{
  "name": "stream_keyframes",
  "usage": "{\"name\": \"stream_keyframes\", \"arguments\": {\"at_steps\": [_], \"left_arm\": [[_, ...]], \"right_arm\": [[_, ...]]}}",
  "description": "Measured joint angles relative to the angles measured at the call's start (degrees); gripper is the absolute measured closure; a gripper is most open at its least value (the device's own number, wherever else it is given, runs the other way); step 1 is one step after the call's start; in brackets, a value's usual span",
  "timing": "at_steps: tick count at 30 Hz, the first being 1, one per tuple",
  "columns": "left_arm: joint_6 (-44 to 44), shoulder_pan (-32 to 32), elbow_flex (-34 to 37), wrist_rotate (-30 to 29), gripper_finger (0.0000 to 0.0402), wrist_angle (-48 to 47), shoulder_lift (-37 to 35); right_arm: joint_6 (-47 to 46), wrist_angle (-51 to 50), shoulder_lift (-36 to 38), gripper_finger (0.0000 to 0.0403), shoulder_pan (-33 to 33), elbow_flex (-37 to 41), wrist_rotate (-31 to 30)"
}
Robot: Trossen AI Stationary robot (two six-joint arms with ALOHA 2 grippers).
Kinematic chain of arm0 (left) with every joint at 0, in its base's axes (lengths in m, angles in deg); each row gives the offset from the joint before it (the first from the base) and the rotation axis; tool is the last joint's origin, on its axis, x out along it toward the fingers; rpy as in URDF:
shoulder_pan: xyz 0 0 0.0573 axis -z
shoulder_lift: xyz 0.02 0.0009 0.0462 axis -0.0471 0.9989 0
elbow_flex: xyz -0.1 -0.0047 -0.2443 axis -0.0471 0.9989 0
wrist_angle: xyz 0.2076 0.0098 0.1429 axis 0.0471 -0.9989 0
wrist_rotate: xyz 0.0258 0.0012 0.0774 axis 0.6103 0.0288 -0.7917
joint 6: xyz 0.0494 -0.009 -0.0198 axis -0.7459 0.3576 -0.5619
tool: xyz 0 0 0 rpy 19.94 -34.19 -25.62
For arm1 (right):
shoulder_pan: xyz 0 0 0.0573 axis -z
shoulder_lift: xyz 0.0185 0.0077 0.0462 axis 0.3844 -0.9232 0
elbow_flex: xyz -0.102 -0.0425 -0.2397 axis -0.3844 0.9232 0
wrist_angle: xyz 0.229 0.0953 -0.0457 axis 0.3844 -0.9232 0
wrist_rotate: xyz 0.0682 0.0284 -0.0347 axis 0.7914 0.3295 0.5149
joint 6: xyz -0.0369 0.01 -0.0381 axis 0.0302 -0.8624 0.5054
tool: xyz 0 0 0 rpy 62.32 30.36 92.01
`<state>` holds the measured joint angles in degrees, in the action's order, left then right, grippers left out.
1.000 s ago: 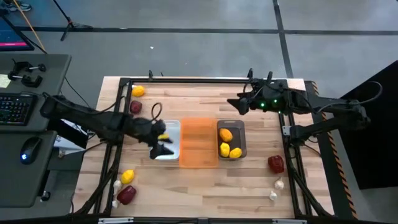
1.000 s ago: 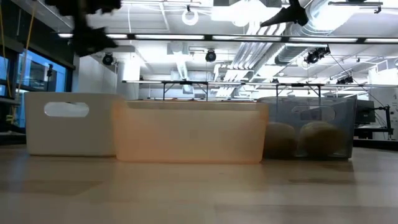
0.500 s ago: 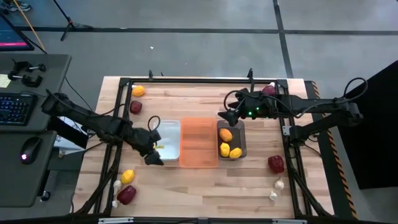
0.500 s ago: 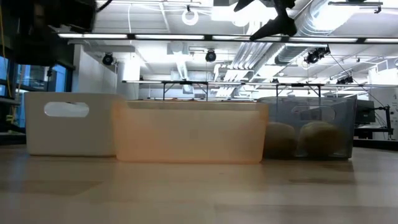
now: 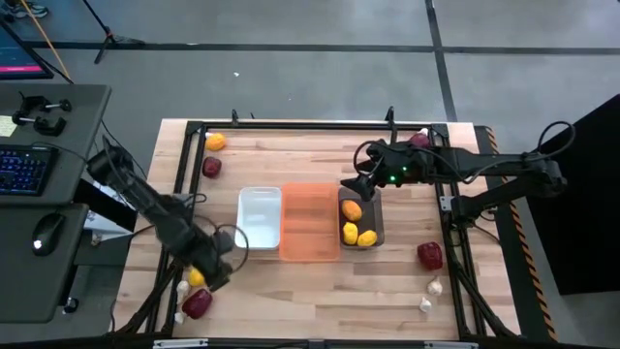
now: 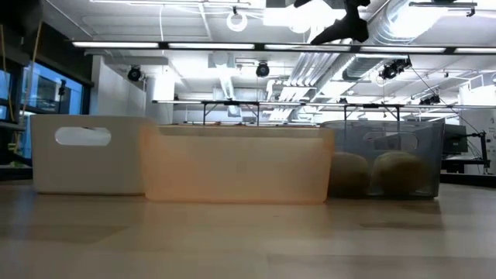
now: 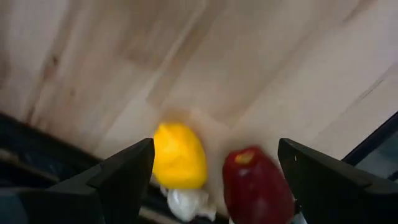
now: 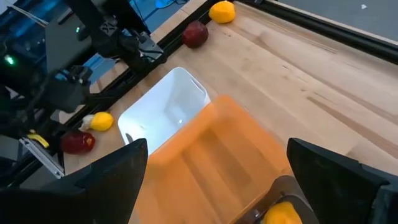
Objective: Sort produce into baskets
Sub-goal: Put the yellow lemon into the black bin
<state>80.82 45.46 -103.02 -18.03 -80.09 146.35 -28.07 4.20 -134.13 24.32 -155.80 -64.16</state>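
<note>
My left gripper [image 5: 213,269] hangs open at the near left, pointing down. Below its spread fingers lie a yellow lemon [image 7: 180,155], a dark red piece [image 7: 256,186] and a whitish bulb [image 7: 186,202], all resting on the table and untouched. The white basket [image 5: 260,218], the orange basket [image 5: 310,221] and the grey basket [image 5: 380,221], which holds two lemons and an orange fruit, stand side by side at mid-table. My right gripper [image 5: 360,184] hovers open above the grey basket's far edge, holding nothing.
Loose produce lies around. A lemon [image 5: 215,142] and a red piece [image 5: 211,167] are at the far left. A red piece [image 5: 429,255] and two bulbs [image 5: 435,287] are at the near right. Another red piece [image 5: 418,139] is at the far right. A black frame [image 5: 291,124] rims the table.
My left gripper has swung from above the white basket toward the table's near left corner, sinking a little and tipping until it points straight down; it stays open. My right gripper has drifted a little toward the grey basket and stays open.
</note>
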Motion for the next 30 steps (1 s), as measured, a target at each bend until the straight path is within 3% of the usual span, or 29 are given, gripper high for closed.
{"name": "stream_keyframes", "arguments": {"at_steps": [10, 24, 30], "left_arm": [[3.22, 5.87, 0.00, 4.83, 0.0073, 0.01, 5.89], [8.78, 5.77, 0.06, 6.88, 0.0073, -4.22, 12.39], [8.97, 5.64, 4.98, 10.24, 0.0073, 2.47, 12.59]], "right_arm": [[1.27, -0.04, 0.20, 0.0029, 0.00, 0.00, -0.04], [1.50, -0.05, 0.20, 0.0029, 0.00, 0.00, -0.43], [1.51, -0.07, 0.20, 0.0029, 0.00, 0.00, -0.50]]}}
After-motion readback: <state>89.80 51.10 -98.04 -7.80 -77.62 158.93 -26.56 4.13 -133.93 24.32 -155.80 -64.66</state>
